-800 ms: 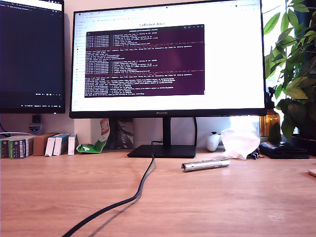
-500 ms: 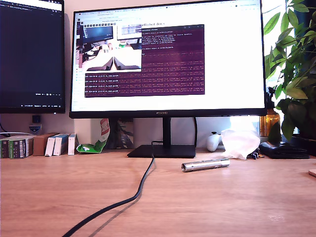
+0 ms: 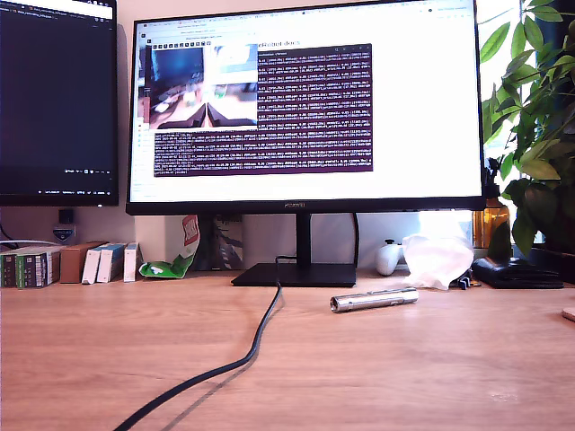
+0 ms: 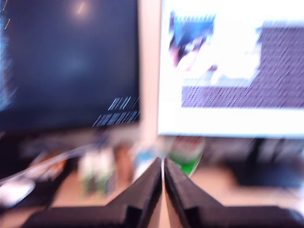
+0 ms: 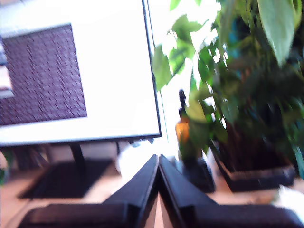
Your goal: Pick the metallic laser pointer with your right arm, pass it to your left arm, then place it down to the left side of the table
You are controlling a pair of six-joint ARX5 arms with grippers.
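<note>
**Desk:** What's nearest the lens?

**Photographer:** My first tool (image 4: pixel 163 164) and my second tool (image 5: pixel 157 159), both pinched shut and empty, neither visible in the exterior view. A black cable (image 3: pixel 235 363) snakes across the surface (image 3: pixel 377 377) at lower left.

**Desk:** The risk?

**Photographer:** The metallic laser pointer (image 3: pixel 374 299), lying flat right of centre, could roll off toward the monitor stand (image 3: pixel 294 274) if nudged.

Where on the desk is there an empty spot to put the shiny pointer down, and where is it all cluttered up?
Bare wood lies on the table between the black cable and the boxes at the exterior view's left. Another free patch sits in front of the laser pointer. It is crowded along the back: monitor stand, crumpled tissue, plant.
</note>
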